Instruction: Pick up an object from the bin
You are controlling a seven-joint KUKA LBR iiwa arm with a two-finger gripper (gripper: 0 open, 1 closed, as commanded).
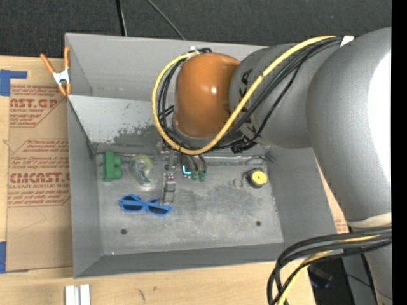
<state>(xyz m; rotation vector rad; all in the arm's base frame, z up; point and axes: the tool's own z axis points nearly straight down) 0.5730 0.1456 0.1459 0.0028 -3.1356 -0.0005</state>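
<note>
A robotics lab: a large silver robot arm (pixel 331 100) with yellow cables reaches over a scuffed grey metal bin (pixel 191 234) on a wooden table (pixel 159 284).

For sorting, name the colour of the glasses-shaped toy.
The toy is blue, seen in the camera view.

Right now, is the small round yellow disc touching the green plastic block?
No, the yellow disc lies on the right of the bin, the green block far off on its left.

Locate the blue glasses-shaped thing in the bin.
In the camera view, the blue glasses-shaped thing lies on the bin floor, left of centre, just below-left of the gripper and below the green block.
</note>
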